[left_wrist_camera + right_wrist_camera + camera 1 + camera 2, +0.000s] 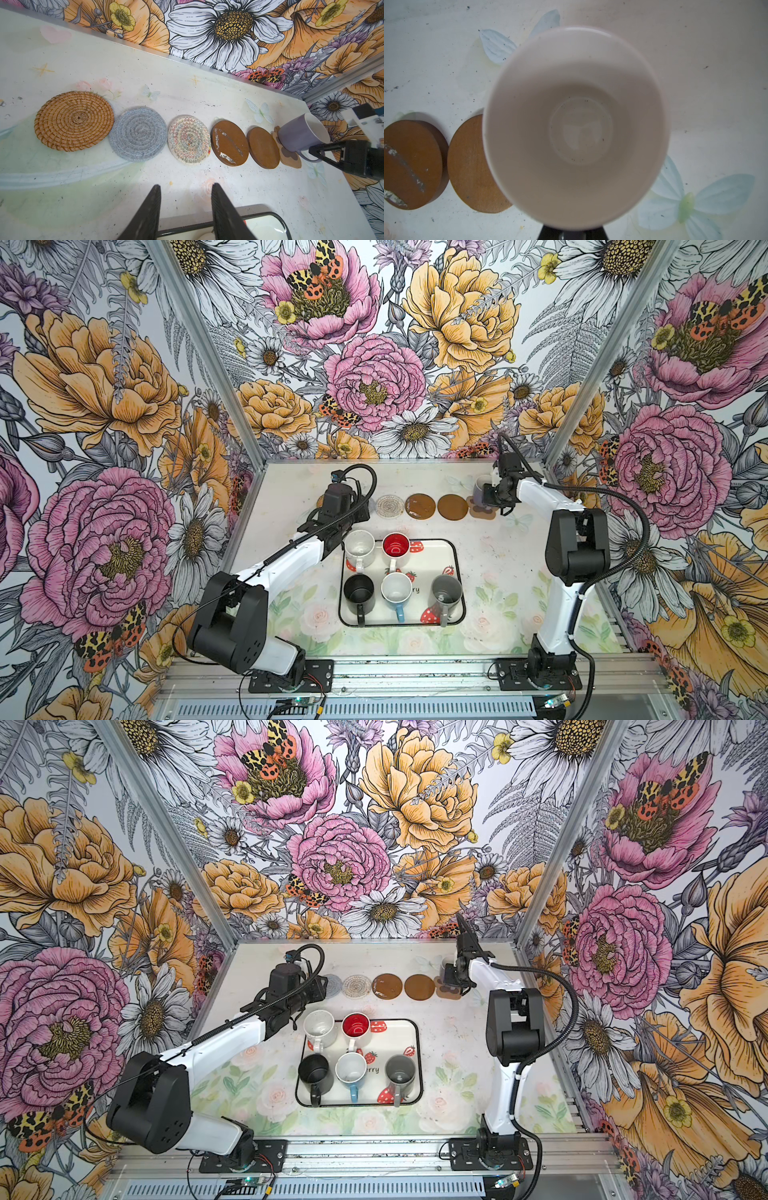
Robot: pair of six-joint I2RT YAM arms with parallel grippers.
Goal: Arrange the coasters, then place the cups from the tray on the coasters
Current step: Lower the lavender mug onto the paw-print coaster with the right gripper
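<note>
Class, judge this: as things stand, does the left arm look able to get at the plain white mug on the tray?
Probably yes: the left gripper is open, empty, close beside the white mug, nothing between.

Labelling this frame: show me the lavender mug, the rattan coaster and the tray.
lavender mug (298,133): left wrist view, outer wall.
rattan coaster (74,120): left wrist view, woven centre.
tray (434,556): a top view, bare floor.

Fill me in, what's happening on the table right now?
The right gripper holds the lavender mug by its handle over the paw-shaped coaster at the right end of the row of six coasters. The left gripper hovers open and empty between that row and the strawberry tray, where five mugs wait.
</note>
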